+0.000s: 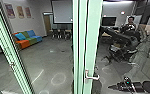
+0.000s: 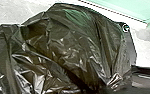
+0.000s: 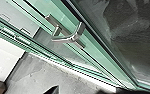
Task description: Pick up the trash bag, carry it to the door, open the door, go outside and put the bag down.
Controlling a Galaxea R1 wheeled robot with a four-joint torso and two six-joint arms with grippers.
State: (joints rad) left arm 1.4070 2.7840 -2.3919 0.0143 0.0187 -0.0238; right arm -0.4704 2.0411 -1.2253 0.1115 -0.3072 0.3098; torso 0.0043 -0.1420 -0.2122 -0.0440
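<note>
While the trash bag (image 2: pixel 66 50) is bunched up close to the left wrist, the door handle (image 1: pixel 93 77) looks like the tricky bit.
Right gripper (image 1: pixel 112 87) is near it, not touching; can't tell if that or the left gripper is open or closed. Coming in off-angle could slip off the lever, and loose plastic could snag the green frame (image 1: pixel 94 37).

Glossy crinkled black plastic bag (image 2: pixel 68 50), smooth shiny metal handle (image 3: pixel 66 37)
</note>
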